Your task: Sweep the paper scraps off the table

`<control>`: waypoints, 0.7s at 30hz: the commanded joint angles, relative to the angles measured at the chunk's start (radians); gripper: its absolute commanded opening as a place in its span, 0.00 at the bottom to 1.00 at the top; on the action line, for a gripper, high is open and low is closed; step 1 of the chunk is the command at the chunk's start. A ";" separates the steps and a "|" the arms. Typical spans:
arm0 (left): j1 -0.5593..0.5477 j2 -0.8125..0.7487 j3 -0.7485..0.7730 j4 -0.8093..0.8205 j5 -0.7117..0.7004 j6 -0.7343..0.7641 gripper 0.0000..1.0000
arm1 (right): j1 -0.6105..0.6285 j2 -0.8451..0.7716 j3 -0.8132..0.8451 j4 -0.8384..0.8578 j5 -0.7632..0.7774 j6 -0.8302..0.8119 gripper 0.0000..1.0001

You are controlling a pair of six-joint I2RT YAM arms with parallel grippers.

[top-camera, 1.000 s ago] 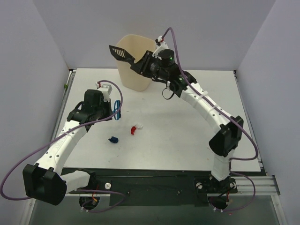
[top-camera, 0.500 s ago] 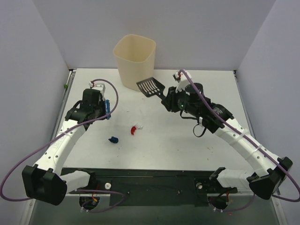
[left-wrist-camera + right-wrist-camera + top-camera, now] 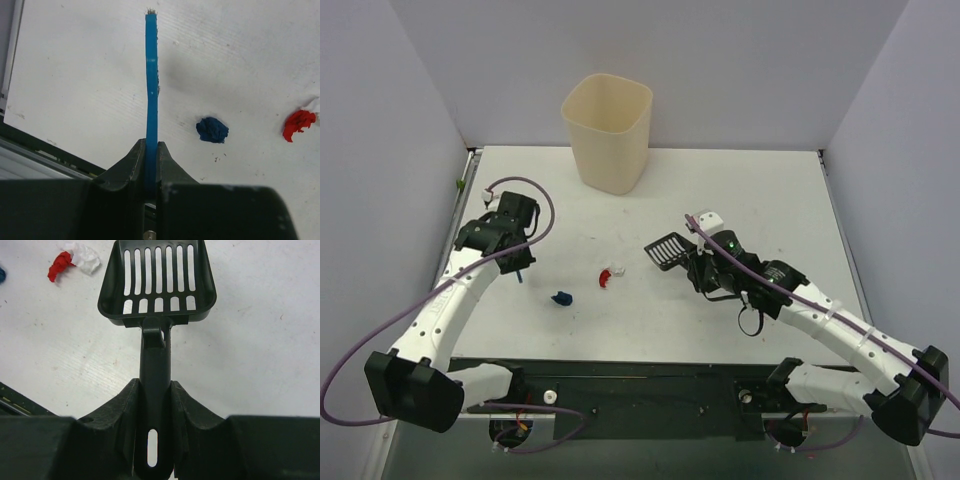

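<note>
Two paper scraps lie on the white table [image 3: 770,200]: a dark blue wad [image 3: 560,298] and a red-and-white wad [image 3: 609,273]. My left gripper [image 3: 516,258] is shut on the small blue brush [image 3: 520,273], left of the blue wad. In the left wrist view the brush [image 3: 151,80] stands edge-on between the jaws [image 3: 151,147], with the blue wad [image 3: 212,130] and the red wad [image 3: 298,123] to its right. My right gripper [image 3: 694,263] is shut on the handle of the black slotted scoop [image 3: 666,248], low over the table, right of the red wad. The scoop [image 3: 157,280] looks empty.
The cream plastic bin [image 3: 608,133] stands at the back of the table, left of centre. Pale wall panels close the left, back and right sides. The black base rail [image 3: 640,385] runs along the near edge.
My right arm has carried the scoop from above the bin down and forward to the table beside the red-and-white wad. My left arm has drawn the brush back to the left.
</note>
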 commanded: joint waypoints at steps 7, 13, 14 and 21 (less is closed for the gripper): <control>-0.062 0.024 -0.058 -0.148 0.189 -0.192 0.00 | 0.009 -0.128 -0.118 0.082 0.113 0.059 0.00; -0.165 0.115 -0.071 -0.072 0.281 -0.255 0.00 | 0.009 -0.177 -0.158 0.099 0.124 0.070 0.00; -0.177 0.150 -0.067 -0.050 0.291 -0.267 0.00 | 0.009 -0.182 -0.161 0.101 0.129 0.071 0.00; -0.243 0.351 0.111 0.064 0.373 -0.256 0.00 | 0.006 -0.231 -0.192 0.092 0.146 0.088 0.00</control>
